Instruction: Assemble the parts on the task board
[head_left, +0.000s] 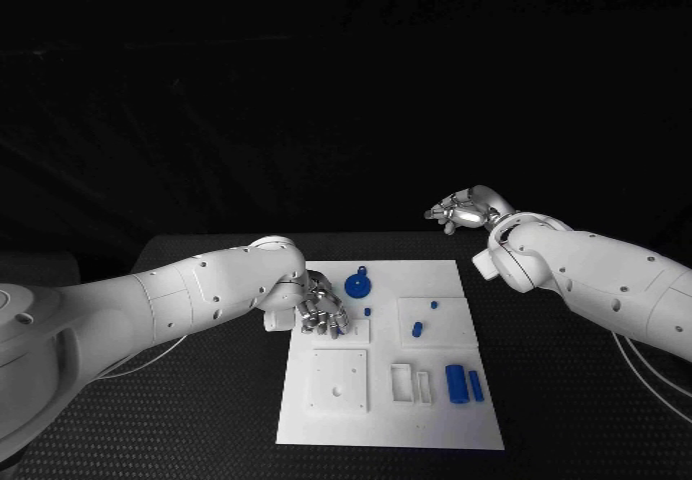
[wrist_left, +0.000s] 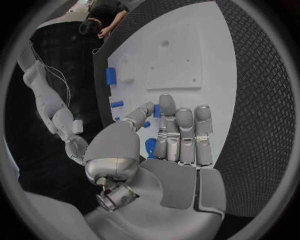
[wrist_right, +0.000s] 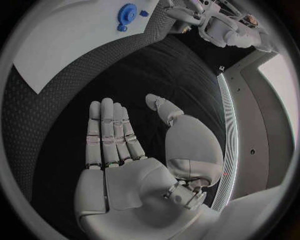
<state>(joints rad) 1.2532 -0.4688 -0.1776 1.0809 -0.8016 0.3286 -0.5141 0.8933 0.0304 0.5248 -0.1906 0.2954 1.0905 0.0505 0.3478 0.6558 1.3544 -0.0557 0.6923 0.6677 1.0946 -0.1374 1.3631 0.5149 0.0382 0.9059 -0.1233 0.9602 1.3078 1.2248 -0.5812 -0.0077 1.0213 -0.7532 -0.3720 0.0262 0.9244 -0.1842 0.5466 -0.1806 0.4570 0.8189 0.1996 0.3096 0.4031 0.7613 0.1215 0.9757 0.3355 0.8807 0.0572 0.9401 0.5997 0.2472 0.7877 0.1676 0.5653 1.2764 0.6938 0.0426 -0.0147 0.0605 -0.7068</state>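
White task board (head_left: 447, 420) mid-bench (head_left: 216, 440). Blue gear (head_left: 358, 287) near its far edge; cylinders (head_left: 456, 382) near right. Left robot hand (head_left: 320, 308) over board, fingers closed on a small blue piece. Right robot hand (head_left: 464, 210) raised off-board, spread, empty.

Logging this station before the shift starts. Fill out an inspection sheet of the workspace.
Surface: black table, textured top.
Job's things: white task board mid-table; blue gear near its far edge; small blue pegs at its middle; two blue cylinders at its right side.
Clutter: nothing seen.
Hands: left hand over the board's left edge, fingers closed, holding a small blue piece; right hand raised beyond the table's far edge, open and empty.
Cables: thin pale cables under both arms.
Surroundings: dark backdrop.
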